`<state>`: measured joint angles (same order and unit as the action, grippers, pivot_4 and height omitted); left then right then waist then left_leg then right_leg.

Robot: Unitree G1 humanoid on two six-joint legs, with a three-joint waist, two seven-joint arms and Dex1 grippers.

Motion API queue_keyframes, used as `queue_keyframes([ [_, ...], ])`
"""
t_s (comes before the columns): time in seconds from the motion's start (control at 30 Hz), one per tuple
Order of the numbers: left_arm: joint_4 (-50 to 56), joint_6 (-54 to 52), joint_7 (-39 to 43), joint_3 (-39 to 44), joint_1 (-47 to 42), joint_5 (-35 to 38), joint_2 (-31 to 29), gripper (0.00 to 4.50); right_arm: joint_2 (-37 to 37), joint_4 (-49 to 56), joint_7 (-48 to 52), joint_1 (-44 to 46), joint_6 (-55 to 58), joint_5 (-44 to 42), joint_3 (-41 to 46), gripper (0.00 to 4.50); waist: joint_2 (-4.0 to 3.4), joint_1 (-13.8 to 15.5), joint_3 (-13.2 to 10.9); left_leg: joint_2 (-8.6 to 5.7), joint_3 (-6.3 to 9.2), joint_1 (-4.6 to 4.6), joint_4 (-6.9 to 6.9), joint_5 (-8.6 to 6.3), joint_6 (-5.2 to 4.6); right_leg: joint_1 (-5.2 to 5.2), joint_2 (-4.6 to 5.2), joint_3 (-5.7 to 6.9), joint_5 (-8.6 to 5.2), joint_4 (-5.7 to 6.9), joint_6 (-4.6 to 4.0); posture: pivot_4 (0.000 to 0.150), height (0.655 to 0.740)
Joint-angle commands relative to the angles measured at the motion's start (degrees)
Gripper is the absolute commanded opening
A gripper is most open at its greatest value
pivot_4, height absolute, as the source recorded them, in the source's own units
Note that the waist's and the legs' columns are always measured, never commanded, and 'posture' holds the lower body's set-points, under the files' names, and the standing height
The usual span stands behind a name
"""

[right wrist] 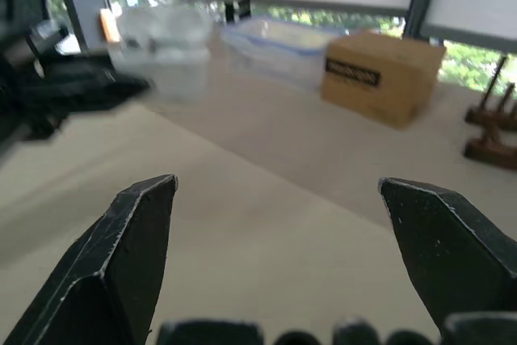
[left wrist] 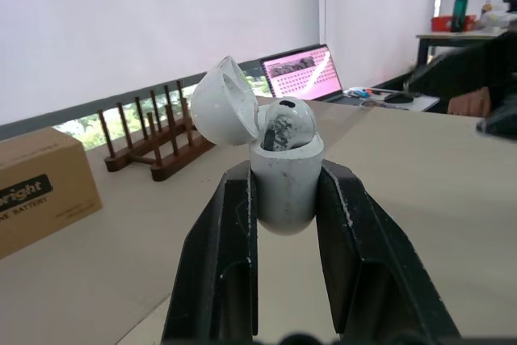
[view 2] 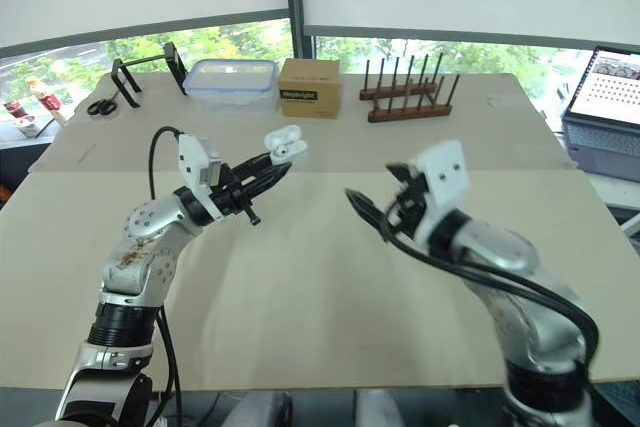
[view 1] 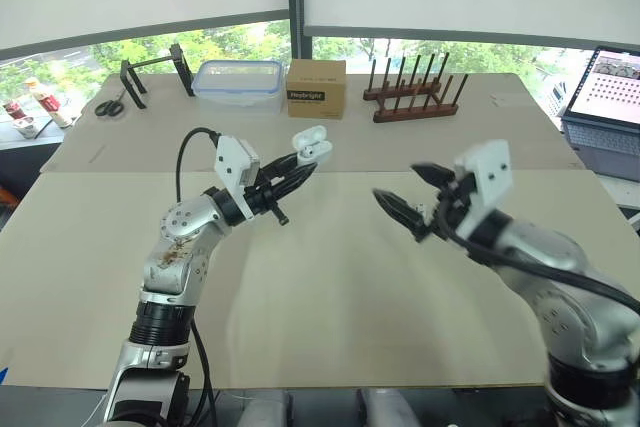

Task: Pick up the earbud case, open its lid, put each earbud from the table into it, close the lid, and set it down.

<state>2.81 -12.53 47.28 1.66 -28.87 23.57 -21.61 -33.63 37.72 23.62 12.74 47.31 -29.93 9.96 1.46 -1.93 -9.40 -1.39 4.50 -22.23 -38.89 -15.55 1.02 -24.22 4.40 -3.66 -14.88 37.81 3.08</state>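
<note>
Judging by the earbud case point(left wrist: 284, 187), gripped firmly by the left gripper point(view 1: 303, 165) above the table point(view 1: 330, 282) with its lid swung back and one earbud point(left wrist: 284, 123) seated inside, loading appears well advanced; closing and setting down are left. The right gripper point(right wrist: 276, 185) is spread wide, empty.
</note>
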Motion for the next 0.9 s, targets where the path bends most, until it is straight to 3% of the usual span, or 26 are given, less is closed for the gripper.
queue_keyframes([
  [0.03, 1.85, -0.59, 1.81, 1.29, 0.34, 2.07, -1.76, 0.52, -3.05, 2.27, 2.29, -7.02, -5.21, 3.04, 5.16, 4.44, 0.00, 0.10, 0.00, 0.01, 0.00, 0.01, -0.01, 0.00, 0.00, 0.00, 0.01, -0.01, 0.00, 0.01, 0.00, 0.150, 0.7400],
  [0.2, 1.78, -1.67, 3.40, 1.84, 0.99, 3.12, -3.84, 0.52, -3.91, -1.14, 4.67, -22.96, -11.65, 7.12, 12.54, 4.44, 0.01, 0.88, 0.00, 0.02, -0.07, 0.07, -0.02, 0.00, 0.00, 0.08, -0.02, -0.02, 0.00, 0.00, 0.01, 0.150, 0.7400],
  [0.43, 2.37, -2.69, 4.42, 1.80, 1.77, 3.87, -4.61, 0.52, -3.00, -7.37, 6.12, -28.86, -18.21, 9.71, 15.55, 4.50, 0.01, 1.06, -0.01, 0.04, -0.12, 0.23, -0.02, 0.00, -0.01, 0.25, -0.05, -0.14, 0.00, -0.02, 0.03, 0.150, 0.7400],
  [0.67, 2.30, -2.52, 4.47, 1.64, 2.21, 4.02, -4.85, 0.52, -0.01, -8.05, 1.55, -16.76, -15.45, 11.34, 5.85, 4.50, 0.00, 0.57, 0.00, 0.11, -0.09, 0.27, -0.02, 0.00, -0.01, 0.23, -0.08, -0.18, 0.00, 0.02, 0.02, 0.150, 0.7400],
  [0.9, 2.23, -2.57, 4.73, 1.06, 1.93, 4.10, -4.88, 0.52, 7.81, -19.91, -6.85, -0.50, -13.28, 17.61, -3.70, 4.50, 0.00, 1.26, 0.00, -0.01, -0.05, 0.10, -0.08, 0.00, 0.00, 0.08, 0.03, -0.14, 0.01, 0.07, 0.03, 0.150, 0.7400],
])
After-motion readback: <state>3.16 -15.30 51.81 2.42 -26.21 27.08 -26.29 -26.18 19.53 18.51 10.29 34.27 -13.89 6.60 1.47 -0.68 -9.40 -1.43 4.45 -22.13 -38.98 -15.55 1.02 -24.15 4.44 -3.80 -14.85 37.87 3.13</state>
